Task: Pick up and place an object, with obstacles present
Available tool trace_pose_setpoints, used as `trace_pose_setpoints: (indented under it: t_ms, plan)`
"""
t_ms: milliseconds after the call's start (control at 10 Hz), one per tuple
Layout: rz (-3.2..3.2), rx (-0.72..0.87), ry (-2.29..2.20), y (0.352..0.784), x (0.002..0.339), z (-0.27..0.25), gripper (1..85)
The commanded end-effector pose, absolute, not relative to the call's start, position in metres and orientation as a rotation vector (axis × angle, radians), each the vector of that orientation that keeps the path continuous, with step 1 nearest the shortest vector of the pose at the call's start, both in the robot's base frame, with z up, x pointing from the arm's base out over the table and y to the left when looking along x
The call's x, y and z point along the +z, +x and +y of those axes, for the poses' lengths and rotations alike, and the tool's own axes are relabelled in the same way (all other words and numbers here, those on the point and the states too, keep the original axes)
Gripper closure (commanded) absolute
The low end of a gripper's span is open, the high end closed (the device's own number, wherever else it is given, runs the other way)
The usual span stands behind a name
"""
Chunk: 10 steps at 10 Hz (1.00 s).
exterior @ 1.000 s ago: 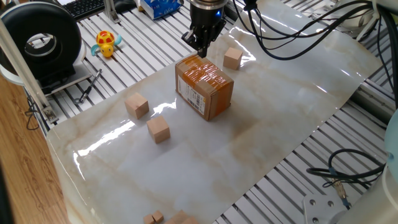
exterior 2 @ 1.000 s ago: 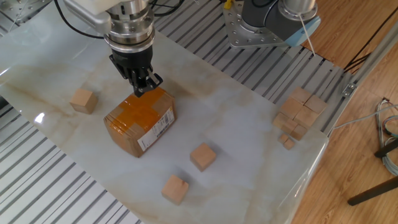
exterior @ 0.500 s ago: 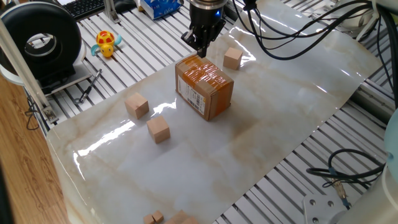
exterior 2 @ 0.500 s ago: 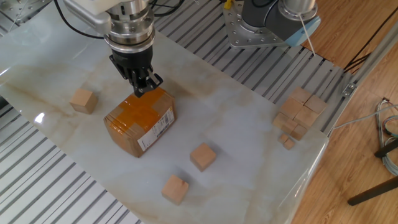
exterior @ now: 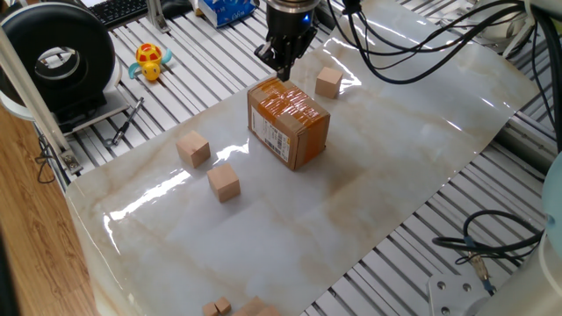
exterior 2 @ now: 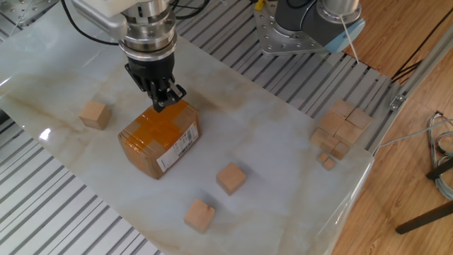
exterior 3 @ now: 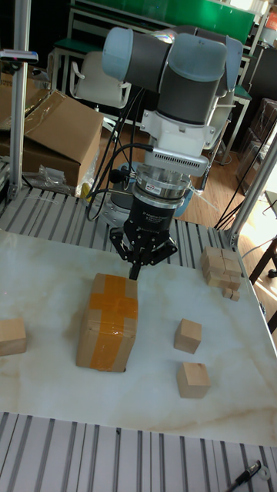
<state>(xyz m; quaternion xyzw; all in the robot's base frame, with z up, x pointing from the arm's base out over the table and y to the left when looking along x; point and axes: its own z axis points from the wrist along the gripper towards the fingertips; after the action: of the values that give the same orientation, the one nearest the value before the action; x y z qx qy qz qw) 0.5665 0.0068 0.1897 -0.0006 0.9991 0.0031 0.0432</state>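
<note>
The obstacle, a brown cardboard box (exterior: 290,123) (exterior 2: 159,138) (exterior 3: 108,321) with orange tape on top and a barcode label, stands mid-table. My gripper (exterior: 283,72) (exterior 2: 161,103) (exterior 3: 135,270) hangs just above the box's far top edge. Its fingers are pinched together to a point with nothing between them. Three light-tan wooden cubes lie loose on the table. One cube (exterior: 329,82) (exterior 2: 94,114) (exterior 3: 11,337) sits alone on one side of the box. The other two (exterior: 193,148) (exterior: 223,183) (exterior 2: 231,178) (exterior 2: 199,214) sit on the opposite side.
A pile of similar cubes (exterior 2: 341,127) (exterior 3: 221,269) rests at the table's end near the arm's base. A yellow toy (exterior: 151,60) and a black round device (exterior: 61,57) lie off the marble sheet on the slatted surface. Cables (exterior: 421,44) trail behind the arm.
The gripper has stayed still over the box's far edge. The box and cubes have not moved.
</note>
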Motion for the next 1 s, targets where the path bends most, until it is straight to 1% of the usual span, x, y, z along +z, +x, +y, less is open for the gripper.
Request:
trace_pose_setpoints:
  t_ms: [0,100,200,400,900]
  plan:
    - [3.034,0.069,0.006,0.571,0.191,0.016,84.3]
    - [3.031,0.123,0.020,0.572,0.193,0.026,84.3]
    - [3.038,0.123,0.015,0.571,0.194,0.028,84.3]
    - [3.055,0.067,0.005,0.569,0.197,0.024,84.3]
    - [3.082,0.026,-0.041,0.561,0.194,0.013,84.3]
